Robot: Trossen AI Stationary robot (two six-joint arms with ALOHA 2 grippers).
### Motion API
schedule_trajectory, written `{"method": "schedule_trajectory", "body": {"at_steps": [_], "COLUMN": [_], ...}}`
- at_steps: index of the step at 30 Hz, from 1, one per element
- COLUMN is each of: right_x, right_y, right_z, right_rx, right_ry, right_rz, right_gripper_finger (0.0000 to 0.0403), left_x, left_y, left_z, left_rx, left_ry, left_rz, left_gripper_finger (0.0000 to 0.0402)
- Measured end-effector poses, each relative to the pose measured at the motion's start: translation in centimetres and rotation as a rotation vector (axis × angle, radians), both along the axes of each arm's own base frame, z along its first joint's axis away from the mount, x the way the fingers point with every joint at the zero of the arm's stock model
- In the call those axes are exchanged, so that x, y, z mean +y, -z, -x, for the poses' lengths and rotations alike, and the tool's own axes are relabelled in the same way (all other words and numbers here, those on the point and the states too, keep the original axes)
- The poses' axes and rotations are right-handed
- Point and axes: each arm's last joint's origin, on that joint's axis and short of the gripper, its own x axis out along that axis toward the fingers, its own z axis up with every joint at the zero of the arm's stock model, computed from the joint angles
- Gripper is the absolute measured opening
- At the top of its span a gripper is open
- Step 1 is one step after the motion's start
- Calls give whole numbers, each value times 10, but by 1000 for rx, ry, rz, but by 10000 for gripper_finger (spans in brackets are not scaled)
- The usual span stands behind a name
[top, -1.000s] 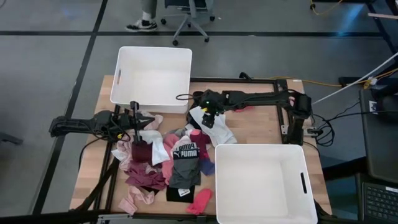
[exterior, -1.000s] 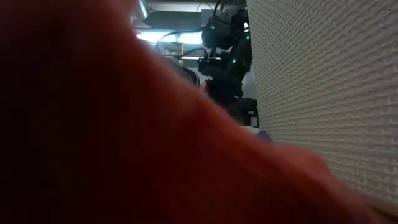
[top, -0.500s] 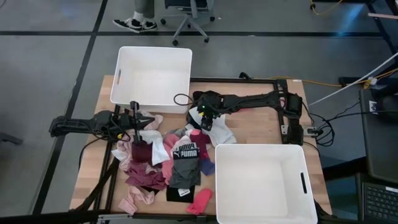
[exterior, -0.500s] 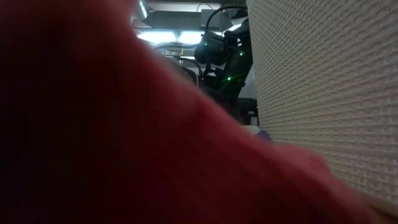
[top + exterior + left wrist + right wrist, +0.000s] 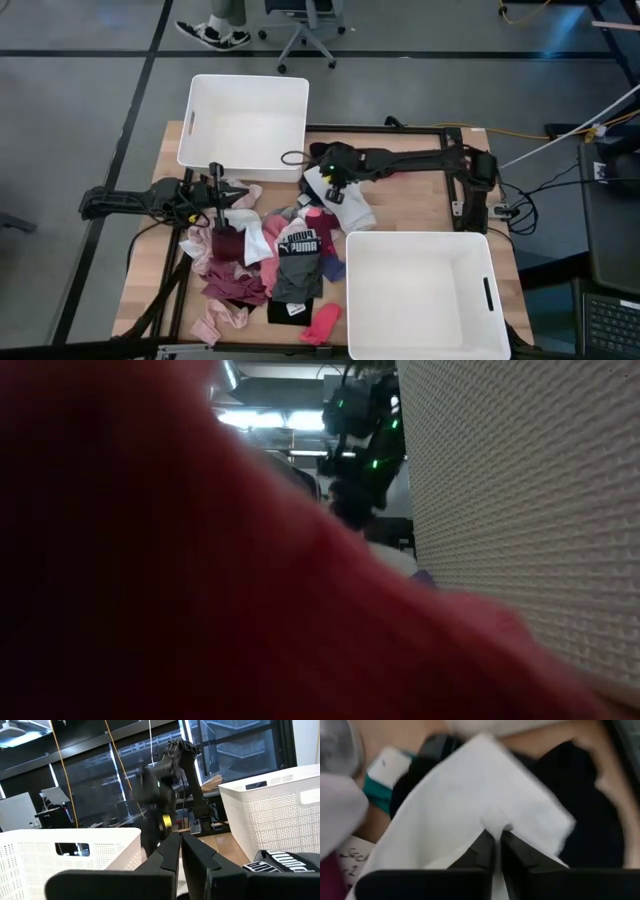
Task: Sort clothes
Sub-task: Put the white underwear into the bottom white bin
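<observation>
The right hand point(image 5: 496, 842) has its two fingers pressed together on a fold of a white cloth point(image 5: 470, 805), which drapes away from the pinch in a broad, soft sheet. From above, this right hand point(image 5: 338, 187) sits over the far edge of the pile, with the white cloth point(image 5: 352, 208) trailing down onto the worktop point(image 5: 420, 205). To do this step well, I judge the arm should lift straight up until the cloth hangs free of its neighbours, then carry it over a bin before letting go; the pinch is narrow and the fabric limp, so a quick swing could shake it loose or drag a sock along.

The left hand point(image 5: 218, 196) waits at the far-left side of the pile; its fingers lie together with only a thin gap, holding nothing.

The rest of the clothes point(image 5: 265, 265) lie in a tangled heap of thin knits: pink, maroon, white, and a grey and black piece lettered PUMA point(image 5: 298, 243). Two white bins, one far point(image 5: 243, 90) and one near point(image 5: 420, 243), are rigid plastic rectangles with textured walls
</observation>
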Motion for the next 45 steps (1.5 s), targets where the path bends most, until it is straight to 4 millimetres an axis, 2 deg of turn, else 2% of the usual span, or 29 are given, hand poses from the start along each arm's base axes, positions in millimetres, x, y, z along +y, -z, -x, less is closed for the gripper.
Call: {"method": "schedule_trajectory", "body": {"at_steps": [5, 8, 19, 28, 33, 38, 45], "right_x": [6, 10, 30, 38, 43, 59, 87], "right_y": [-46, -74, -151, -198, -217, -234, -284], "right_z": [16, 28, 72, 111, 134, 154, 177], "right_rx": [-108, -179, -443, -646, -723, -804, -903], "right_ry": [11, 24, 17, 14, -1, -52, -140], "right_rz": [56, 96, 169, 218, 227, 208, 179], "right_gripper_finger": [8, 15, 8, 12, 13, 13, 13], "left_x": [0, 0, 0, 0, 0, 0, 0], "left_y": [0, 0, -1, -1, -3, -4, -4], "left_z": [0, 0, 0, 0, 1, 1, 1], "left_rx": [2, 2, -9, -16, -33, -43, -44], "left_ry": [0, 0, 0, -6, -10, -10, -9], "left_rz": [-2, -2, 1, -13, -31, -31, -31], "left_gripper_finger": [11, 11, 11, 11, 11, 11, 11]}}
